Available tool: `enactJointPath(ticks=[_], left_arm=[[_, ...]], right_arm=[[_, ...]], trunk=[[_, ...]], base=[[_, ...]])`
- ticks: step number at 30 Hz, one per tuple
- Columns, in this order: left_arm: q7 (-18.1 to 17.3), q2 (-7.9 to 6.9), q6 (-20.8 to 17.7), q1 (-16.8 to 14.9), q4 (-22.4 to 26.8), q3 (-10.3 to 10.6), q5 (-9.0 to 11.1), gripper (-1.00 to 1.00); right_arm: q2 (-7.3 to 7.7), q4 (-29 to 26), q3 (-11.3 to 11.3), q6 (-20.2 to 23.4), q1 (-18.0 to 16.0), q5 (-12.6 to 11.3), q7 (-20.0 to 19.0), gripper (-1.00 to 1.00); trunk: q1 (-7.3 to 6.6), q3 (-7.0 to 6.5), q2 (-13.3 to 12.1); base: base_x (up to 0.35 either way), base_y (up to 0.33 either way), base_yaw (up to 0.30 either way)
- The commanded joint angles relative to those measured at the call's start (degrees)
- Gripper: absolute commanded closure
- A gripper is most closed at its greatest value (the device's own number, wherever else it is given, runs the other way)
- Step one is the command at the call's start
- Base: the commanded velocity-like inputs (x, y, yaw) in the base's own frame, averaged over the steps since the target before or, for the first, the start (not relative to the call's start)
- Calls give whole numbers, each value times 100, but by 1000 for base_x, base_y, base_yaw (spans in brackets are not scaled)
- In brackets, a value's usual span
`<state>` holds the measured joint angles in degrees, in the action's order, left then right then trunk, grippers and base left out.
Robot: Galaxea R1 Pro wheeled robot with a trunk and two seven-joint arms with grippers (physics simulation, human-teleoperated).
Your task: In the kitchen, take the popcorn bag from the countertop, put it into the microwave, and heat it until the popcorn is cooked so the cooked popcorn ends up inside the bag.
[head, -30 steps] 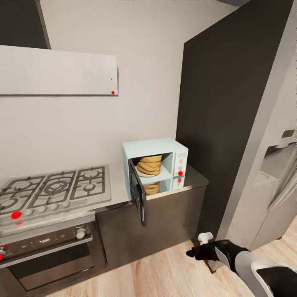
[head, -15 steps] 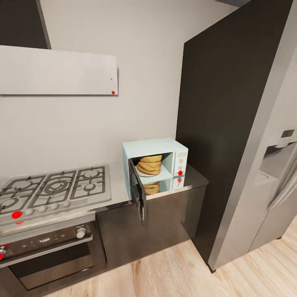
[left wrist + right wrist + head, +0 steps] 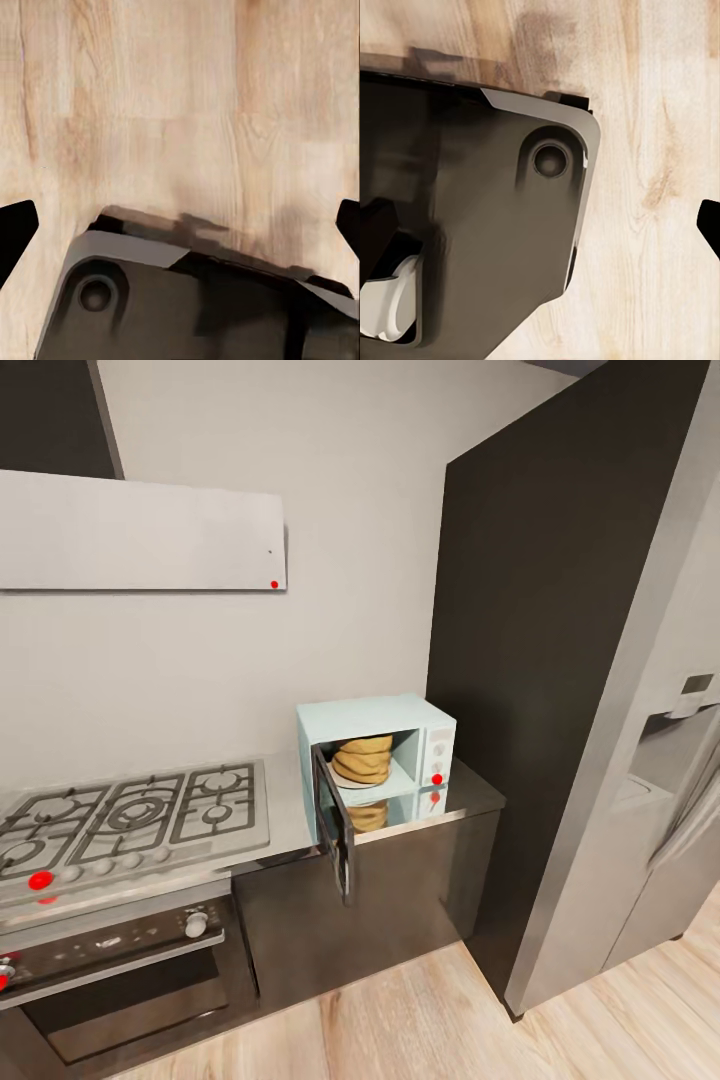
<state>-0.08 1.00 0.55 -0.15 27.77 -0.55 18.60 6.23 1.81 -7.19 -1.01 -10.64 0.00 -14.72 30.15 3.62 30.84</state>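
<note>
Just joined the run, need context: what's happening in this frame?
Nothing is being handled right now. The popcorn bag already sits inside the microwave, whose door hangs open over the front of the countertop. Both wrist views look down at wooden floor and the robot's dark base; the left tool and right tool look open and hold nothing. Shutting the door and starting the heat appear to be what's left.
</note>
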Motion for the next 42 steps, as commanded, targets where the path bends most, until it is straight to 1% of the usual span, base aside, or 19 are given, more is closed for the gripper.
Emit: enactJointPath(ticks=[1,2,4,5,7,9,10,12,13,14,16,20,23,25,27,33,38,40,42], left_arm=[[0,-8,-493,7,902,-8,39,-100],[-7,-13,-813,7,1469,-11,39,-100],[-38,-67,-1623,-3,2926,-20,78,-100],[-41,-84,-1905,-23,3451,-23,92,-100],[-34,-78,-2280,-190,4323,-26,104,-100],[-41,-75,-2578,-491,4892,-25,103,-100],[-41,-70,-2742,-754,5126,-24,93,-100],[-10,-54,-2855,-1176,5344,-10,64,-100],[1,-10,-2822,-1323,5511,-8,54,-100],[6,52,-2723,-1375,5616,-4,48,-100],[17,100,-2542,-1415,5762,1,40,-100],[27,76,-2453,-1433,5840,-13,-24,-100],[40,106,-2465,-1435,5829,0,-534,-100],[100,130,-2472,-1435,5817,9,-972,-100],[155,142,-2454,-1435,5794,11,-1108,-100],[174,146,-2427,-1435,5775,12,-1156,-100],[108,146,-2428,-1435,5744,25,-1149,-100],[84,146,-2419,-1435,5718,194,-1143,-100],[80,146,-2413,-1435,5690,444,-1130,-100]], right_arm=[[1,12,-36,-10,-9,1,-19,-100],[-1,12,-36,-11,-9,4,-20,-100],[2,12,-36,-16,-9,4,-20,-100],[7,10,-33,-26,-9,2,-17,-100],[6,11,-29,-48,-9,0,-11,-100],[3,10,-25,-64,-9,0,-7,-100],[5,7,-22,-73,-9,-14,-6,-100],[11,4,-20,-85,-9,-128,0,-100],[10,4,-16,-91,-9,-223,62,-100],[5,4,-9,-96,-9,-272,181,-100],[8,-1,1,-113,-9,-315,361,-100],[9,-5,6,-127,-9,-334,452,-100],[10,-5,7,-121,-9,-344,460,-100],[13,-5,6,-139,-9,-343,461,-100],[8,-5,2,-150,-9,-348,467,-100],[15,-3,-1,-174,-9,-360,470,-100],[15,-4,-1,-157,-9,-361,470,-100],[8,-2,-1,-155,-9,-359,470,-100],[3,-3,-1,-154,-9,-360,470,-100]], trunk=[[2,12,10],[2,12,10],[2,12,10],[2,12,10],[2,12,10],[2,12,10],[2,12,10],[2,12,10],[2,12,10],[2,12,10],[2,12,10],[2,12,10],[2,12,10],[2,12,10],[2,12,10],[2,12,10],[2,0,10],[2,-9,10],[2,-19,10]], base=[[0,0,0],[0,0,0],[0,0,0],[0,0,0],[0,0,0],[0,0,0],[0,0,0],[0,0,0],[0,0,0],[0,0,0],[0,0,0],[0,0,0],[0,0,0],[86,0,0],[247,0,0],[309,0,0],[80,0,-108],[7,0,-222],[2,0,-244]])
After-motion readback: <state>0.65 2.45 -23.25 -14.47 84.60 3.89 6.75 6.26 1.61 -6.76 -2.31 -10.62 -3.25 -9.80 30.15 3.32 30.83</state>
